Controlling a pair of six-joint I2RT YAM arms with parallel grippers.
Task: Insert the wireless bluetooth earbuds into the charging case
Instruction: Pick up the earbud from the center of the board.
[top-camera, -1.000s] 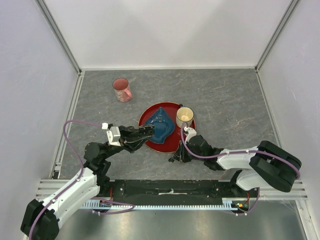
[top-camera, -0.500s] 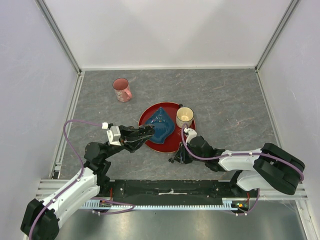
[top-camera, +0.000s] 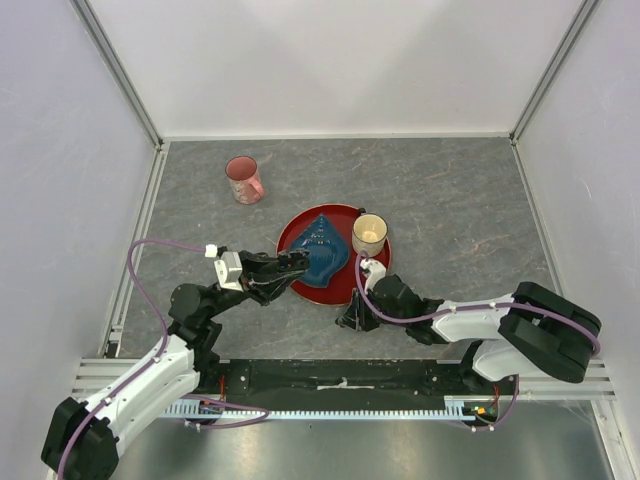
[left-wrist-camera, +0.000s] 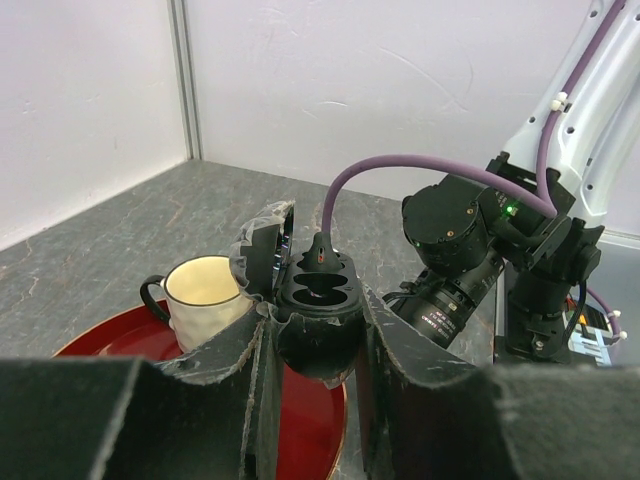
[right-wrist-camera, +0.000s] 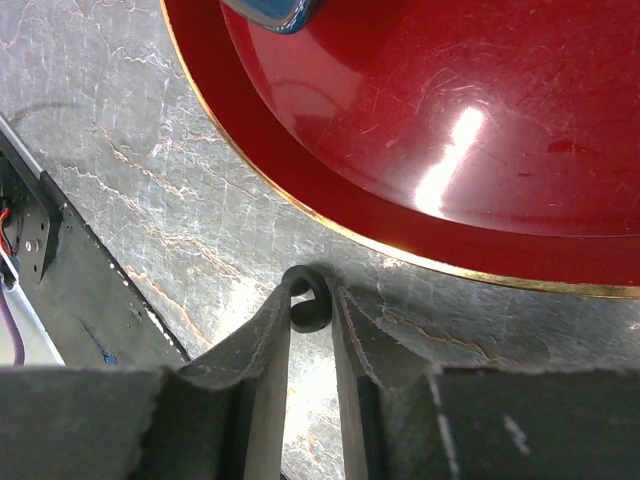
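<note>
Left wrist view: charging case (left-wrist-camera: 318, 300) was clamped between the left gripper (left-wrist-camera: 317, 335) jaws, its lower half showing between the pads. The sockets were too dark to tell their contents. The cup (left-wrist-camera: 205, 290) beyond the jaws was partly covered by one finger, as was the red plate (left-wrist-camera: 110, 340).

Right wrist view: earbud (right-wrist-camera: 308, 302) was pinched at the right gripper (right-wrist-camera: 310, 300) tips, its lower part hidden between the jaws. Ahead of the jaws, the plate ran off the top and right edges, and a blue object (right-wrist-camera: 275, 12) was cut off at the top.

Top view: the earbud was too small to make out.

Tabletop (top-camera: 460, 190): was grey, marble-veined stone.
Walls (top-camera: 340, 60): were plain white panels on three sides.
Corner posts (top-camera: 117, 70): were aluminium.
</note>
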